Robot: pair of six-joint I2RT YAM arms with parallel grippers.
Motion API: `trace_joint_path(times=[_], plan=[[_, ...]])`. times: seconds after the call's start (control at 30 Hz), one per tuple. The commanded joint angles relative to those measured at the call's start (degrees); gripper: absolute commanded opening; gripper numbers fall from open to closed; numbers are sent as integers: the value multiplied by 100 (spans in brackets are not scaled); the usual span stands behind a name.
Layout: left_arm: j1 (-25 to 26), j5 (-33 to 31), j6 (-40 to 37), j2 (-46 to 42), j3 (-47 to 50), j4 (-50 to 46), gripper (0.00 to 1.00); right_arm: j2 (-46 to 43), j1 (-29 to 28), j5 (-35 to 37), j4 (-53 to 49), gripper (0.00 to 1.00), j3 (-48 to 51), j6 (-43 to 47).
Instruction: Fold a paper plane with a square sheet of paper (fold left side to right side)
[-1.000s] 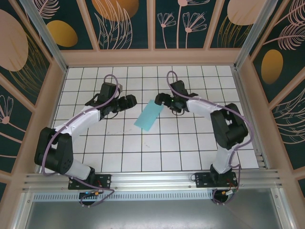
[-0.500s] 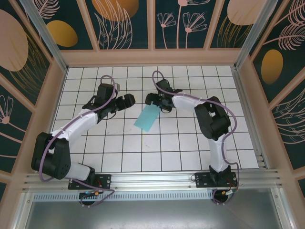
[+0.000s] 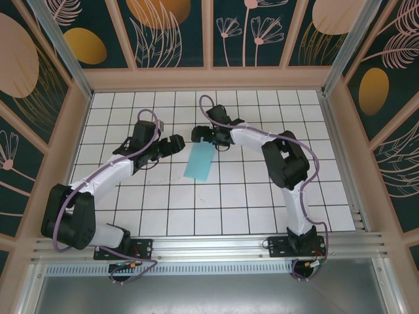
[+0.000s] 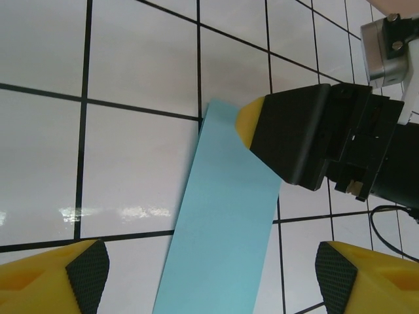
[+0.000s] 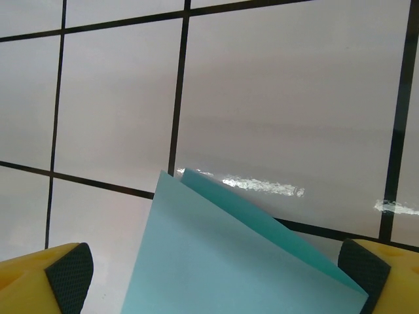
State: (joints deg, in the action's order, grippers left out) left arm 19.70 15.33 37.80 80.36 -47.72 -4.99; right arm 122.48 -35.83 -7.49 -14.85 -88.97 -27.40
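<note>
The square sheet of paper (image 3: 198, 161) lies on the white tiled table (image 3: 262, 196) as a narrow turquoise strip, folded in half lengthwise. In the right wrist view its upper layer (image 5: 222, 268) stands slightly off the lower one at the far corner. My right gripper (image 3: 200, 136) hovers open over the strip's far end, the paper showing between its pads (image 5: 363, 271). My left gripper (image 3: 173, 144) is open just left of the strip. In the left wrist view the paper (image 4: 222, 222) runs up between my left gripper (image 4: 213, 281) fingertips to a yellow right finger (image 4: 251, 122).
Wooden frame walls with dark floral panels (image 3: 209, 33) enclose the table on three sides. An aluminium rail (image 3: 209, 245) carries both arm bases at the near edge. The right arm's elbow (image 3: 285, 163) bends over the right half of the table.
The right gripper has swung left across the table to the strip's far end. The paper has turned more upright. The left gripper has barely moved.
</note>
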Motion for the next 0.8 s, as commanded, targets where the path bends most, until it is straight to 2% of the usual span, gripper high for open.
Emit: trace_joint_path(times=[0.0, 0.13, 0.23, 0.33, 0.57, 0.77], plan=[[-41, 249, 241, -121, 278, 429, 84, -538, 121, 219, -173, 99, 226, 340], [-46, 352, 368, -36, 530, 646, 83, -978, 249, 141, -67, 96, 689, 327], [-46, 390, 395, 65, 615, 759, 83, -1086, 274, -494, 248, 77, 927, 205], [-46, 444, 420, 201, 646, 844, 83, -987, 279, -964, 503, 69, 1021, 17], [-46, 535, 369, 449, 640, 886, 83, -486, 270, -1321, 606, 68, 901, -183], [-45, 730, 344, 727, 576, 947, 84, -170, 264, -1057, 343, 68, 719, -52]])
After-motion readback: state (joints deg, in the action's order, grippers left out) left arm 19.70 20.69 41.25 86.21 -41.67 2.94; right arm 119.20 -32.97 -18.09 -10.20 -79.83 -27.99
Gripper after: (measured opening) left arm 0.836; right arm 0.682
